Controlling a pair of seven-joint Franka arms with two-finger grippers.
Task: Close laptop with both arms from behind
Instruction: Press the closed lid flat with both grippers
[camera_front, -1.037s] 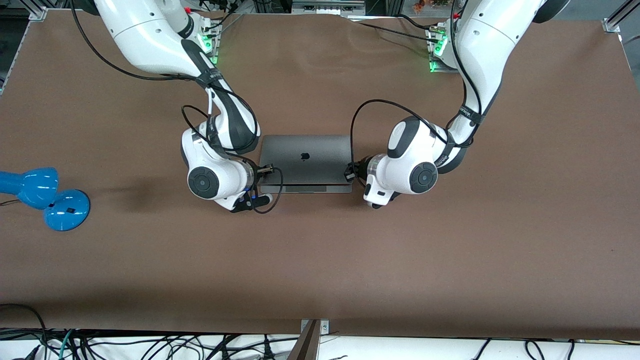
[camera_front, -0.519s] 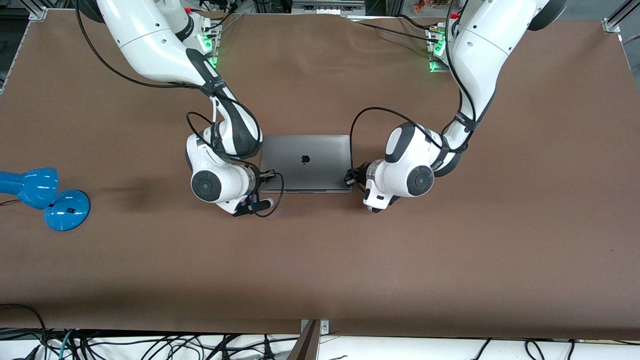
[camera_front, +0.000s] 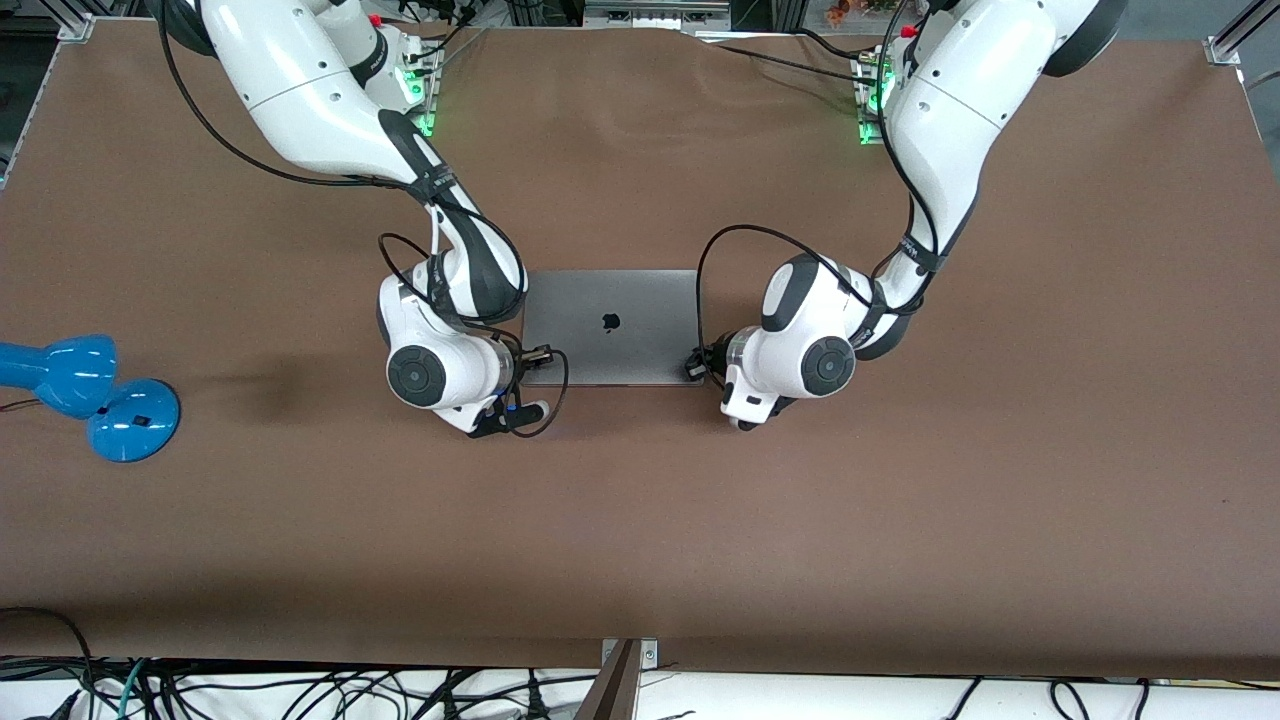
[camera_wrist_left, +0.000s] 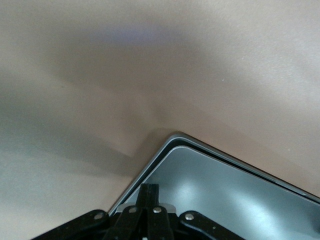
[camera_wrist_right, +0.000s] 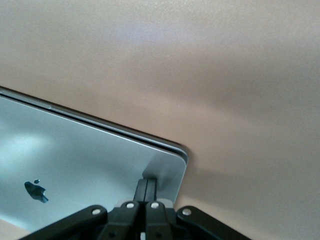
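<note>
The space-grey laptop (camera_front: 610, 325) lies mid-table with its lid down and the dark apple logo up. Only a thin dark seam shows between lid and base in both wrist views. My left gripper (camera_front: 694, 362) is shut, with its fingertips resting on the lid corner nearest the front camera at the left arm's end. In the left wrist view (camera_wrist_left: 149, 192) it sits on the grey lid (camera_wrist_left: 225, 200). My right gripper (camera_front: 535, 356) is shut on nothing and rests on the matching corner at the right arm's end. In the right wrist view (camera_wrist_right: 146, 187) it sits on the lid (camera_wrist_right: 75, 160).
A blue desk lamp (camera_front: 90, 395) lies at the right arm's end of the brown table (camera_front: 640, 530). Black cables loop off both wrists beside the laptop's corners. Cables hang along the table edge nearest the front camera.
The lid has come down: the strip of base seen under its front edge narrowed and vanished. Both grippers moved with the lid edge, lower and toward the front camera.
</note>
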